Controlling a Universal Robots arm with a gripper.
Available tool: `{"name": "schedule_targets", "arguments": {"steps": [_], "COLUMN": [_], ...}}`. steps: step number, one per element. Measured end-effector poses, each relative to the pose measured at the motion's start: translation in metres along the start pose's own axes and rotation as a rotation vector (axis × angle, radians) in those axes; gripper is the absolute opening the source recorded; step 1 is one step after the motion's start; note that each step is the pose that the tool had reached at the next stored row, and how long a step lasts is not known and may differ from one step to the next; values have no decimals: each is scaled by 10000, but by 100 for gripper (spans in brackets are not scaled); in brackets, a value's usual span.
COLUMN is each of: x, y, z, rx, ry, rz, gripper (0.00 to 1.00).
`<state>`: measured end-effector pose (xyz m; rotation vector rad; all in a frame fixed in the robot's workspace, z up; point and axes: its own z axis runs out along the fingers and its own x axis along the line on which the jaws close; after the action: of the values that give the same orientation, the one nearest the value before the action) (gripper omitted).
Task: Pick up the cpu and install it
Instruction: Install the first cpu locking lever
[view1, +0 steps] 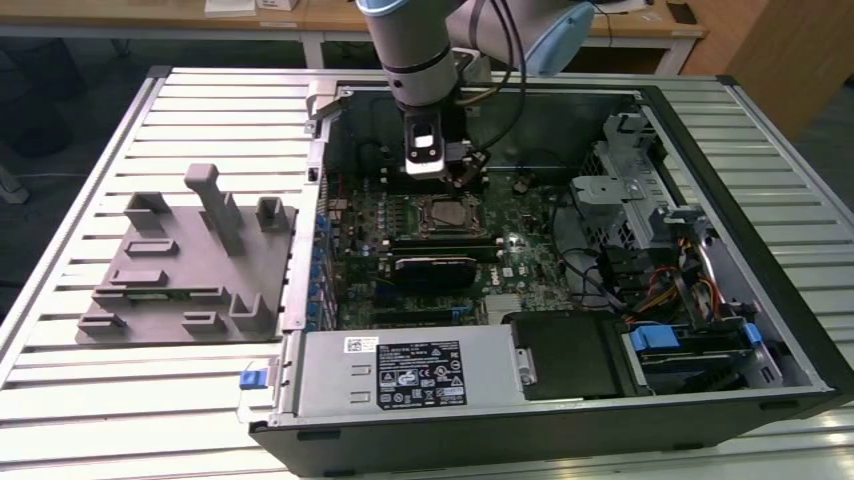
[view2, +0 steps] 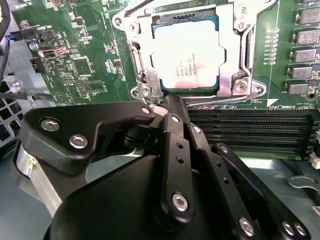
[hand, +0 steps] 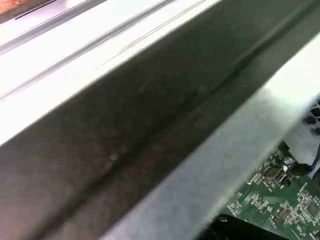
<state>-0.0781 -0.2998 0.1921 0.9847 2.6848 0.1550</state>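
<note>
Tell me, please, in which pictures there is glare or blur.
In the second wrist view, glare whitens the cpu top plate in its socket, while the gripper looks sharp. In the first wrist view, the case wall is a blurred dark band, overexposed beside it. The exterior view is evenly lit.
</note>
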Motion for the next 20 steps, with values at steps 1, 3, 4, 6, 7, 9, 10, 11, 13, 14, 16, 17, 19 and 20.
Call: {"name": "schedule_targets", "arguments": {"steps": [1,3,4,6,7,9,10,11,13,14,16,17,19,20], "x": [-3,-12,-16,-20,-20,-20,-20,-20,-19,-18,-18,-17,-16,-15], "y": [3,11,14,17,17,17,17,17,17,16,15,14,13,13], "z": [-15,-53,-69,-86,-86,-86,-86,-86,-84,-81,-76,-73,-68,-67], "rx": [-1,-1,-1,-20,-53,-137,-181,-209,-217,-220,-248,-282,-357,-380], "ry": [0,1,2,18,43,117,155,179,184,186,218,250,321,344], "rz": [0,1,1,9,21,55,73,84,88,83,-65,-215,-550,-660], "gripper": [11,11,11,11,11,11,11,11,11,11,11,11,11,11]}}
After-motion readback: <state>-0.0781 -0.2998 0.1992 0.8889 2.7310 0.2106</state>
